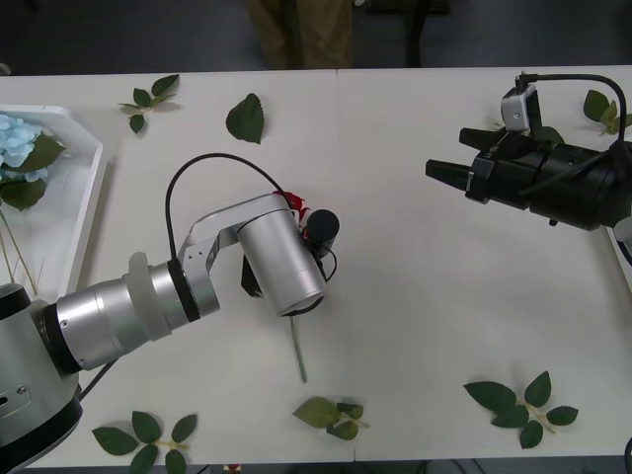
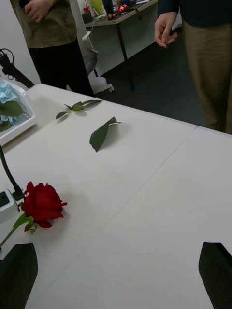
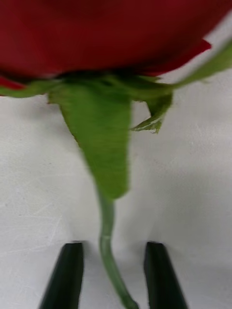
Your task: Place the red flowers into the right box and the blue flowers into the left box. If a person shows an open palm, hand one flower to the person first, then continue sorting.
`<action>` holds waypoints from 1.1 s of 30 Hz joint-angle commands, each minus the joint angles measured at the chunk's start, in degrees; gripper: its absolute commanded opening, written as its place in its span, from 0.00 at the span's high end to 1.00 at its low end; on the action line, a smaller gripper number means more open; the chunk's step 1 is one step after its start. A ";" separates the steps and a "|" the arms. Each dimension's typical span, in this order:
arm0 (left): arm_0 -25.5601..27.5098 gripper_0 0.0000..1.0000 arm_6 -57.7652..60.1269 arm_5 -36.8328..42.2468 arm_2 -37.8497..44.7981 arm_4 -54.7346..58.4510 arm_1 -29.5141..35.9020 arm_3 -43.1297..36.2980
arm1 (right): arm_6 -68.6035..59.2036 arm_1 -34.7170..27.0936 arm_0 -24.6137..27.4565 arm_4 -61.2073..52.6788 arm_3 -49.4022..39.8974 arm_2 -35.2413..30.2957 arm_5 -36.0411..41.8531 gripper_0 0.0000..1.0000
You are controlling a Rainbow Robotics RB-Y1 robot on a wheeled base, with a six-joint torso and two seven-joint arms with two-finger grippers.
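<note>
1. Front view: sorting looks only partly done, in our judgement. One fluffy pale sky-blue hydrangea head point(image 1: 18, 138) already lies in the white slotted plastic tray point(image 1: 87, 202) at the worktop's point(image 1: 415, 326) left edge. One deep-red artificial rose point(image 1: 293, 203) is still out on the white worktop near its middle, its thin stem running out from under the arm toward us. A thin white edge at the far right may be the right box point(image 1: 625, 259); we cannot be sure. Our left arm reaches in from the lower left with the wrist bent down over the rose, so the left hand point(image 1: 301, 225) sits right at the bloom. Our right hand point(image 1: 441, 172) hovers well apart on the right side, its black fingers pointing toward the middle of the worktop.

2. Right wrist view: the right hand's two dark fingertips point(image 2: 17, 273) stand wide apart with nothing between them. The rose lies on the bare worktop ahead, a loose dark green leaf point(image 2: 100, 134) farther off. A person point(image 2: 203, 58) in tan trousers stands beyond the worktop with a hand hanging curled, not held out palm-up, so we judge no hand-over is asked for.

3. Left wrist view: the left hand's black fingers point(image 3: 65, 277) straddle the green stem just below the bloom, a gap on each side. They are released, not yet clenched. We judge the rose still has to be gripped and carried to the right box.
</note>
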 commanded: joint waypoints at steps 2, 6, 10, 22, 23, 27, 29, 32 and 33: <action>-0.54 1.00 2.26 -0.13 -1.69 -0.41 -0.13 1.75 | 1.66 1.24 0.67 0.44 -0.73 0.50 -0.37 0.03; -0.45 1.00 2.09 -0.21 -1.69 -0.41 -0.13 1.75 | 1.57 1.24 0.75 0.44 -0.73 0.50 -0.45 0.03; -0.80 1.00 1.56 0.05 -1.25 -0.33 1.37 -0.28 | 1.57 1.24 0.67 0.44 -0.73 0.50 -0.45 0.03; 0.51 1.00 -16.02 7.78 21.78 20.77 16.22 -27.26 | 1.57 1.24 0.67 0.44 -0.73 0.50 -0.45 0.03; 1.22 1.00 -18.30 7.70 24.50 22.26 16.13 -28.40 | 1.57 1.24 0.67 0.44 -0.73 0.50 -0.45 0.03; 4.29 1.00 -30.96 4.88 35.31 29.21 14.20 -31.30 | 1.57 1.24 0.67 0.44 -0.73 0.42 -0.45 0.03; 5.88 1.00 -37.64 2.16 39.53 32.46 12.97 -31.56 | 1.48 1.24 0.75 0.44 -0.73 0.50 -0.45 0.03; 8.95 1.00 -50.65 -5.05 44.63 37.64 10.60 -31.48 | 1.39 1.24 0.75 0.44 -0.73 0.42 -0.45 0.03; 9.74 1.00 -53.64 -7.33 45.24 39.14 10.07 -31.48 | 1.39 1.24 0.67 0.44 -0.73 0.50 -0.45 0.03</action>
